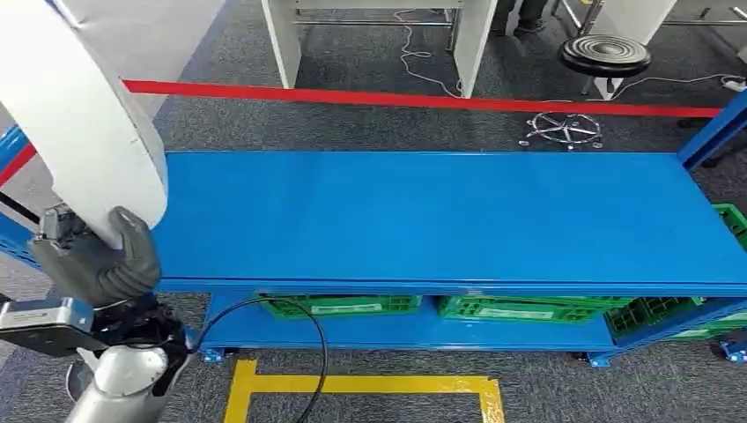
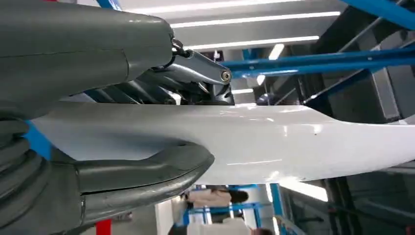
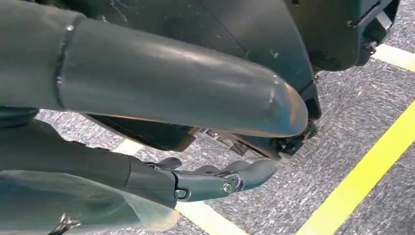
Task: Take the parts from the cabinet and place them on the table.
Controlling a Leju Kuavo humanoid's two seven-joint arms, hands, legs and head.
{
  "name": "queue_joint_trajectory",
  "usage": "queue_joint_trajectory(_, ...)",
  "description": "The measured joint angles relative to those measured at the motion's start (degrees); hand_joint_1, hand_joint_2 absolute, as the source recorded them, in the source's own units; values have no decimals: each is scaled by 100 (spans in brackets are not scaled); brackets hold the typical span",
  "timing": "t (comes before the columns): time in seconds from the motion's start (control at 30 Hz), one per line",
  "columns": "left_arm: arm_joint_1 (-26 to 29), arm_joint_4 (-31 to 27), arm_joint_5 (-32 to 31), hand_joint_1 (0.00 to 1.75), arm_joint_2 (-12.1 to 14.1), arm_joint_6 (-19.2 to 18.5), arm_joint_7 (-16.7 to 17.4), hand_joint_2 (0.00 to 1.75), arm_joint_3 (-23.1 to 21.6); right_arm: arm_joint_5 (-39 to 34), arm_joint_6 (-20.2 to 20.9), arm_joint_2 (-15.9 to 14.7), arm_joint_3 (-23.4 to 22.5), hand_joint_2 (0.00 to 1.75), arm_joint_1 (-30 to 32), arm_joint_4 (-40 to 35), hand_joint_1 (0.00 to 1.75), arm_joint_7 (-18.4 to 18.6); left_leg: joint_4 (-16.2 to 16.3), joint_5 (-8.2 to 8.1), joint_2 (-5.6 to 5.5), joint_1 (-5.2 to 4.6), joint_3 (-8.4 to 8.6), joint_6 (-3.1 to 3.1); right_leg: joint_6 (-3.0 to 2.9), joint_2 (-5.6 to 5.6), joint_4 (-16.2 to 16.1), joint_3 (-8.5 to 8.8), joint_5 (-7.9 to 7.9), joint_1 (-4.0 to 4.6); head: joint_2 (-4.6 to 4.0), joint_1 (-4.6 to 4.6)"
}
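The blue table (image 1: 440, 220) stood bare-topped; green crates (image 1: 520, 307) beneath bore white labels, unreadable. The left hand (image 1: 101, 260) gripped a white curved panel (image 1: 75, 115) beside the table's left end. The right hand (image 3: 161, 127) hung spread, holding nothing.

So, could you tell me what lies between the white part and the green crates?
In the head view, the blue tabletop lies between the white part and the green crates below it.

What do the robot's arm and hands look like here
The left arm is a silver tube, with a grey box and black cables at the wrist. The left hand is dark grey and looks rubbery. Up close its thumb is thick, smooth and grey above a ribbed cover, with darker fingers pinned by silver screws. The right hand looks the same: a glossy grey thumb and dark fingers.
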Motion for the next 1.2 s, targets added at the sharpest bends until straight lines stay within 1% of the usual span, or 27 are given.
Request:
queue_joint_trajectory(0.27,19,-206,278,175,265,-256,162,175,-438,-13,35,0,-7,0,0,0,0,88,7,-3,0,-2,0,3,3,-1,-6,1,4,-3,0,0)
queue_joint_trajectory(0.3,20,-223,347,175,304,-347,192,175,-484,-13,24,2,-7,0,1,0,0,94,57,-12,-4,-30,-16,41,28,-4,-31,2,26,-27,0,-4)
queue_joint_trajectory(0.37,14,-258,396,175,356,-500,221,175,-542,-15,22,2,-9,0,0,0,0,96,37,-3,-1,-32,-20,60,52,-5,-52,8,42,-25,0,-2)
queue_joint_trajectory(0.4,12,-278,396,175,372,-562,243,175,-582,-18,24,2,-11,0,-6,0,0,109,-85,54,1,5,22,98,66,-6,-60,25,36,5,0,-2)
queue_joint_trajectory(0.43,9,-284,392,175,378,-599,258,175,-615,-22,26,2,-15,0,-5,0,0,123,-151,98,30,33,86,117,60,-9,15,-44,-54,-4,0,4)
queue_joint_trajectory(0.47,-6,-289,385,175,381,-619,258,175,-649,-22,16,2,-22,0,-9,0,0,153,-166,120,29,48,83,150,64,-6,296,-190,-235,0,0,24)
queue_joint_trajectory(0.53,10,-289,367,175,389,-636,265,175,-698,13,-107,2,-24,0,-6,0,0,258,-166,116,35,46,72,152,88,-10,1185,-620,-600,-19,0,24)
queue_joint_trajectory(0.57,11,-289,352,175,396,-636,265,175,-724,48,-219,2,-24,0,7,0,0,289,-162,110,37,46,70,149,108,-13,1608,-840,-727,-23,0,22)
queue_joint_trajectory(0.6,15,-289,333,175,404,-630,265,175,-746,88,-333,2,-24,0,23,0,0,289,-160,102,35,50,75,141,126,-14,1733,-931,-695,-26,0,33)
queue_joint_trajectory(0.63,22,-289,326,175,407,-617,265,175,-752,127,-465,2,-24,0,28,0,0,284,-158,88,28,61,88,120,136,-18,1601,-892,-534,-34,0,24)
queue_joint_trajectory(0.67,23,-289,326,175,411,-597,265,175,-755,136,-561,2,-24,0,24,0,0,271,-143,63,18,75,105,84,137,-23,1191,-718,-247,-44,0,28)
queue_joint_trajectory(0.7,23,-289,324,175,413,-577,265,175,-755,135,-623,2,-24,0,15,-2,0,262,-110,21,12,96,126,39,144,-30,659,-480,51,-58,0,24)
queue_joint_trajectory(0.73,22,-291,319,175,413,-571,265,175,-757,136,-662,2,-24,0,10,-4,0,254,-57,-35,14,107,134,-6,162,-43,241,-307,194,-72,0,31)
queue_joint_trajectory(0.77,22,-293,315,175,420,-568,265,175,-757,136,-689,11,-22,0,5,2,0,249,-16,-79,12,63,83,-63,148,-30,241,-206,72,-33,0,50)
queue_joint_trajectory(0.8,22,-300,315,175,422,-564,273,175,-759,138,-715,15,-22,0,-6,2,0,245,71,-93,5,58,43,-82,52,-16,124,-184,3,-47,0,55)
queue_joint_trajectory(0.83,19,-304,311,175,426,-562,273,175,-759,146,-743,15,-22,0,7,2,0,258,69,-81,5,61,26,-104,21,-12,183,-230,10,-37,0,17)
queue_joint_trajectory(0.87,27,-304,309,175,431,-560,273,175,-759,153,-761,15,-24,0,24,2,0,269,67,-73,5,70,17,-121,-2,-6,215,-244,-3,-22,0,11)
queue_joint_trajectory(0.9,28,-304,306,175,433,-560,273,175,-761,160,-772,15,-24,0,21,2,0,271,79,-101,5,73,21,-152,-29,-6,211,-228,-10,-40,0,13)
queue_joint_trajectory(0.93,28,-311,300,175,433,-558,273,175,-765,166,-785,20,-24,0,24,2,0,273,146,-175,6,86,5,-186,-76,-13,186,-205,-14,-56,0,13)
queue_joint_trajectory(0.97,17,-317,287,175,433,-549,273,175,-765,173,-800,20,-24,0,15,2,0,278,376,-298,7,87,-97,-211,-108,-14,185,-185,-26,-57,0,-33)
queue_joint_trajectory(1.0,16,-317,282,175,433,-545,273,175,-765,177,-806,20,-22,0,-1,2,0,289,826,-497,7,90,-323,-231,-140,-16,185,-177,-39,-56,0,-35)
queue_joint_trajectory(1.03,36,-317,282,175,433,-533,273,175,-765,181,-811,20,-22,0,-3,2,0,302,1321,-684,7,92,-583,-245,-152,-16,186,-173,-47,-47,0,-48)
queue_joint_trajectory(1.07,55,-317,282,175,433,-523,273,175,-765,184,-815,20,-22,0,4,2,0,315,1717,-800,7,93,-811,-247,-166,-19,186,-169,-57,-38,0,-52)
queue_joint_trajectory(1.1,68,-317,282,175,433,-501,273,175,-765,186,-817,20,-22,0,12,2,0,328,1923,-796,7,92,-956,-238,-170,-18,186,-163,-59,-28,0,-50)
queue_joint_trajectory(1.13,82,-317,282,175,433,-455,273,175,-765,186,-820,20,-22,0,15,2,0,339,1842,-629,7,91,-965,-215,-182,-13,186,-146,-67,-13,0,-52)
queue_joint_trajectory(1.17,81,-317,282,175,429,-431,273,175,-765,186,-820,20,-22,0,11,2,0,352,1540,-359,7,86,-867,-179,-187,-4,186,-130,-71,-1,0,-55)
queue_joint_trajectory(1.2,81,-317,282,175,424,-420,273,175,-765,188,-822,20,-22,0,8,2,0,365,1120,-75,6,76,-709,-134,-187,7,185,-107,-74,11,0,-50)
